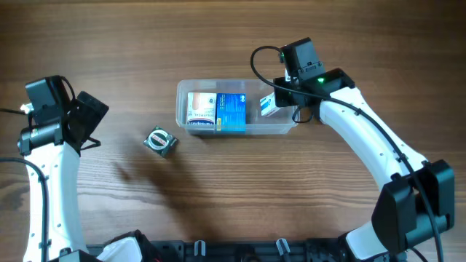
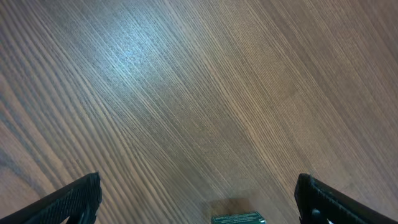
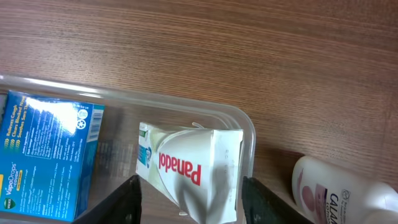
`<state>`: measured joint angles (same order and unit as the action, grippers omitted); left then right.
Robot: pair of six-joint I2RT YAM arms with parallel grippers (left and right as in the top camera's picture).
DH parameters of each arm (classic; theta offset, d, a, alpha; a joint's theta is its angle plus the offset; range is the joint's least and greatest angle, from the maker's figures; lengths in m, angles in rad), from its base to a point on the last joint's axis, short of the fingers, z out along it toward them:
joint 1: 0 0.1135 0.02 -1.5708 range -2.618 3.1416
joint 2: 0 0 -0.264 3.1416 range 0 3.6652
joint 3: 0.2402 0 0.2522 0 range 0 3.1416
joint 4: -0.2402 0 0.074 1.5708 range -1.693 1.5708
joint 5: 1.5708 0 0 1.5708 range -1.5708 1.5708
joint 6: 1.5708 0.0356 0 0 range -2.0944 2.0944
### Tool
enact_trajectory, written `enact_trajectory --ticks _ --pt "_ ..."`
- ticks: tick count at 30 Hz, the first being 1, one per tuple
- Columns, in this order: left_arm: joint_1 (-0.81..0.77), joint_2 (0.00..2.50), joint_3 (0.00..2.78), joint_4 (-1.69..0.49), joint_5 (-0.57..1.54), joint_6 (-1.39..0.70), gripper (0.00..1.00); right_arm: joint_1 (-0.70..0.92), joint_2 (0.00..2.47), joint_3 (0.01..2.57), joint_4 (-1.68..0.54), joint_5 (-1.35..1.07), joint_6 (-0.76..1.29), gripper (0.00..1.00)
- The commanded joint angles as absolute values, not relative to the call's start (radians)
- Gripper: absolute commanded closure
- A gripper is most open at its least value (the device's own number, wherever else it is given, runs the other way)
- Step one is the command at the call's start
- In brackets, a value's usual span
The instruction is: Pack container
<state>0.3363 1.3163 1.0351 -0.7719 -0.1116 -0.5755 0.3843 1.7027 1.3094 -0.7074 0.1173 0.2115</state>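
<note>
So, packing looks partly done. The container (image 1: 251,121) is sat around the middle of the worktop (image 1: 218,204), a bit toward the far edge. Two boxes are already laid flat in it: a white-and-orange box (image 1: 200,110) at its left end and a blue box (image 1: 231,110) right beside that. A Panadol box (image 3: 186,168) is held tilted at the container's right end, with the right hand (image 3: 193,196) clamped on its sides, so that one can't be counted as placed yet. Left to pack, by the look of it: a small green item (image 1: 160,140) lying loose near the container's left front corner, and a white bottle (image 3: 336,193) just outside its right end. The left hand (image 2: 198,190) is spread wide open with nothing in it, over by the worktop's left edge.
</note>
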Motion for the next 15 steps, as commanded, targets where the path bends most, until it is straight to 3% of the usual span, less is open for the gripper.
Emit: enact_trajectory --ticks 1,5,10,15 --pt "0.344 1.303 1.034 -0.776 -0.125 -0.591 0.0 0.38 1.745 1.3 -0.695 0.143 0.22 0.48" --pt "0.344 1.303 1.034 -0.776 -0.125 -0.591 0.0 0.38 1.765 1.3 -0.685 0.143 0.219 0.51" --pt "0.344 1.303 1.034 -0.776 -0.125 -0.591 0.0 0.38 1.766 1.3 -0.685 0.142 0.22 0.73" --pt "0.344 1.303 1.034 -0.776 -0.125 -0.591 0.0 0.38 1.766 1.3 -0.685 0.14 0.22 0.75"
